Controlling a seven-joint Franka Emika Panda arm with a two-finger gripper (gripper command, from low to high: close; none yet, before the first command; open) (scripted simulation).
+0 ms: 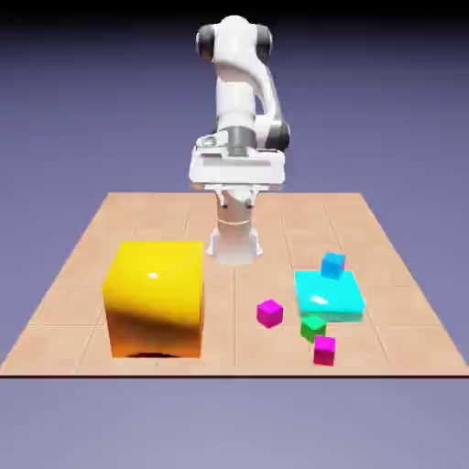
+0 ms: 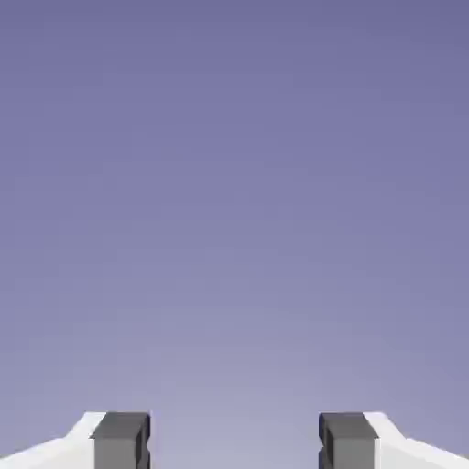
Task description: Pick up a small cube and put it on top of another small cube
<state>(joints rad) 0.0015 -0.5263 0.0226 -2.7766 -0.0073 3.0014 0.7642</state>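
The desk (image 1: 137, 215) carries six items. A large glossy yellow block (image 1: 154, 299) stands toward the near edge on the exterior view's left, well apart from everything else. On the exterior view's right lies a flat cyan slab (image 1: 328, 295), with a small blue cube (image 1: 333, 266) at its far edge; whether that cube rests on the slab or just behind it cannot be told. A small green cube (image 1: 313, 325) sits against the slab's near edge, partly overlapped in the picture by one small magenta cube (image 1: 324, 350), which is the item nearest the desk's near edge. The other small magenta cube (image 1: 269, 313) sits alone on bare desk between the yellow block and the slab, just off the slab's near-left corner, touching nothing. Both magenta cubes rest on the desk, neither stacked. The white arm (image 1: 240, 101) rises from the desk, well in from the far edge, with its hand held high above the desk, over none of the items. In the exterior view the fingers cannot be made out. In the hand view the gripper (image 2: 234, 441) shows two grey fingers (image 2: 121, 441) spread wide apart with nothing between them; only plain blue-violet backdrop fills that view, and the fingers are cut off by its bottom edge.
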